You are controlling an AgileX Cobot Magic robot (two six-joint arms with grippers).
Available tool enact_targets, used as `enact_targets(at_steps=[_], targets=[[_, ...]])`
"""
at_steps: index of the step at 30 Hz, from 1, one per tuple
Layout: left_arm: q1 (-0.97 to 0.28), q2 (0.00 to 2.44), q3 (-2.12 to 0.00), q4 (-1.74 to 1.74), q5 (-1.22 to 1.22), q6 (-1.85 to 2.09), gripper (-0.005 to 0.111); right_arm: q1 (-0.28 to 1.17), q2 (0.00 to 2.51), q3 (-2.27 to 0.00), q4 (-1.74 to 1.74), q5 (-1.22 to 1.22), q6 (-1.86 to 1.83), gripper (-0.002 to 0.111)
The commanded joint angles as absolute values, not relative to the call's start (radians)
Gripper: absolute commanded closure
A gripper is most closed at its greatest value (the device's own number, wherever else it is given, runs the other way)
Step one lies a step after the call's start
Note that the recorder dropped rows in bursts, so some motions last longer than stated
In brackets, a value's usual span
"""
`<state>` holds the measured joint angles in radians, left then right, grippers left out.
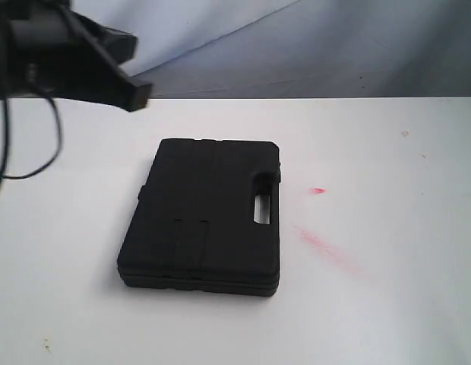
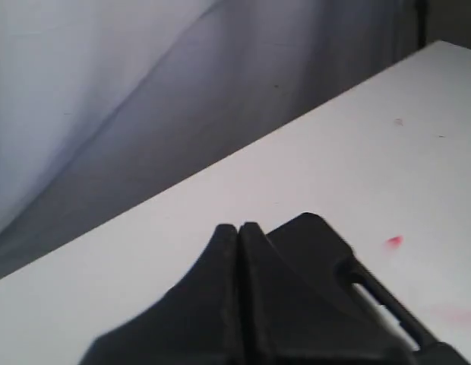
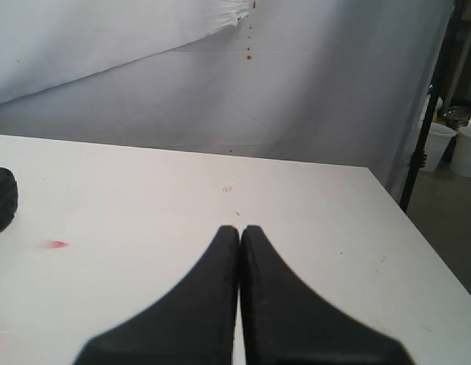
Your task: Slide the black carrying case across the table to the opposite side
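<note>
The black carrying case (image 1: pixel 201 217) lies flat and closed mid-way across the white, red-smeared worktop (image 1: pixel 387 304), its handle cut-out on the exterior view's right.

Pincer (image 3: pixel 240 230) pressed closed, white table (image 3: pixel 144 190), case (image 3: pixel 1 199) corner

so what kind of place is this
Probably a lab or studio test setup: a plain white table holding a black carrying case, a draped cloth backdrop behind it, and a black stand off the table's edge.
</note>
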<state>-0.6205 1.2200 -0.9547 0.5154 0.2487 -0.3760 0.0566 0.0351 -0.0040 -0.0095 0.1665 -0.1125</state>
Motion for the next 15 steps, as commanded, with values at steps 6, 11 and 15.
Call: enact_targets(at_steps=[6,11,15], targets=[[-0.392,0.872,-0.804,0.836,0.474,-0.672,0.107,0.05,0.028,0.0,-0.021,0.166,-0.119,0.108],[-0.329,0.69,-0.701,0.93,0.477,-0.784,0.107,0.05,0.028,0.0,-0.021,0.166,-0.119,0.108],[-0.326,0.562,-0.615,0.873,0.487,-0.777,0.107,0.05,0.028,0.0,-0.021,0.166,-0.119,0.108]])
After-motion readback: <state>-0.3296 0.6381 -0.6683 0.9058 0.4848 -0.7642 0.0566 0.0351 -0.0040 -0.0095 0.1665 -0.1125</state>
